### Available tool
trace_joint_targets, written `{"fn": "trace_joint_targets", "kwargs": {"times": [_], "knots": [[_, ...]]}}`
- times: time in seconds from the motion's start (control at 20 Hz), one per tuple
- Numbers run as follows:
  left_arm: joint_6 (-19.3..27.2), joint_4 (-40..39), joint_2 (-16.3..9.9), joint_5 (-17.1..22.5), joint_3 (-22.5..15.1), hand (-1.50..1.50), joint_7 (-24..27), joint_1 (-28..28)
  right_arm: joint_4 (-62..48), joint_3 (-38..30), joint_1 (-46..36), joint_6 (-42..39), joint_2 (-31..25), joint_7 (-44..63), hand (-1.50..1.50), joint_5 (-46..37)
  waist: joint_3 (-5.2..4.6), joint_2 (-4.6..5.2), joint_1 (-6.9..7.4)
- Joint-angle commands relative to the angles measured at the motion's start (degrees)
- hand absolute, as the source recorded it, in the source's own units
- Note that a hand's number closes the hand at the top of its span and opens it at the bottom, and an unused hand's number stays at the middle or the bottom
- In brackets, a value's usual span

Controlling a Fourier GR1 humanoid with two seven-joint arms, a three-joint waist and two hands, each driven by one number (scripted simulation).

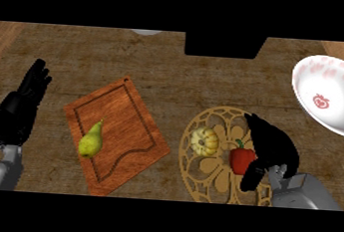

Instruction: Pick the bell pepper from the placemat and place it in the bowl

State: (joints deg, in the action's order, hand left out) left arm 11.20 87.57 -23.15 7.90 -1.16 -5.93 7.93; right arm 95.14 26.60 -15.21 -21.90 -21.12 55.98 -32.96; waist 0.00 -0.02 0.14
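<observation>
A red bell pepper (240, 160) with a green stem lies on the round tan openwork placemat (200, 179), toward its right side. My right hand (276, 147) is right beside the pepper on its right, with fingers stretched up past it and the thumb curled below it; the hand hides the pepper's right side. The white bowl (331, 95) with pink markings sits at the far right, above and to the right of the mat. My left hand (21, 104) rests open at the left edge, fingers up.
A yellow squash (204, 141) lies on the placemat just left of the pepper. A wooden cutting board (127, 115) holding a green pear (91, 140) sits left of the mat. A dark block (224, 45) and a pale round object (146, 32) stand at the counter's far edge.
</observation>
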Motion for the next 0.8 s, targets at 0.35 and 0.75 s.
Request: {"fn": "trace_joint_targets", "kwargs": {"times": [0.35, 0.75], "knots": [[-2.0, -5.93, 3.28, -4.27, 2.36, 0.0, 1.83, 4.01, -7.05, -1.54, -0.21, -0.45, 8.44, 0.41, -1.5, -8.21, -0.01, 0.06, -0.14], [-1.83, 0.43, 5.8, -6.38, 3.02, 0.0, -0.62, 0.61, -9.87, -4.73, 5.98, 2.28, 7.35, -7.18, -1.5, -12.04, 0.01, 0.0, -0.11]]}}
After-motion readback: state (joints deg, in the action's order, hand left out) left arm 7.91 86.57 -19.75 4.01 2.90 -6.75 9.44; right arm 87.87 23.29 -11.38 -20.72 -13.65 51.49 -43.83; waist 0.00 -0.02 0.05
